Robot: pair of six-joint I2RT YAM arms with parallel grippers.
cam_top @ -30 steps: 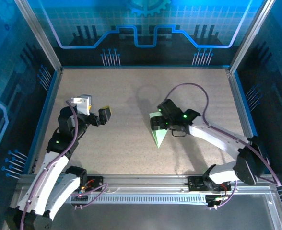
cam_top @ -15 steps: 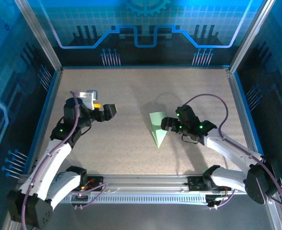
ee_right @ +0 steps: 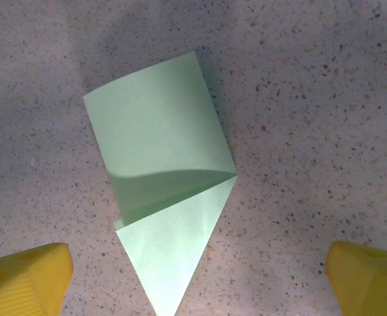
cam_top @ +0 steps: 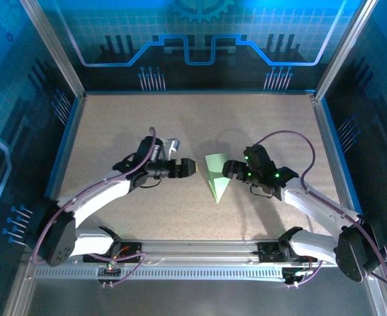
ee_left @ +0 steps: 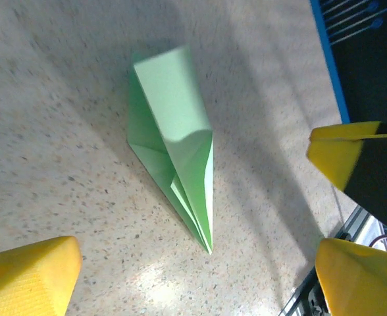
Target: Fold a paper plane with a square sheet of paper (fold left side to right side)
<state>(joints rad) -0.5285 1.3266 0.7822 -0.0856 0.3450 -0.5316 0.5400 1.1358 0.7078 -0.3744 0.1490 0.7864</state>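
Folded paper plane (cam_top: 216, 178) laid flat mid-table (cam_top: 128, 125), tip pointed toward arm bases. Left gripper (cam_top: 187, 167) held wide apart just left; right gripper (cam_top: 228, 169) likewise spread, just right.

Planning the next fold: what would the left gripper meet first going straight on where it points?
Probably the paper plane, lying just ahead of the left gripper; whether it would pass above is unclear.
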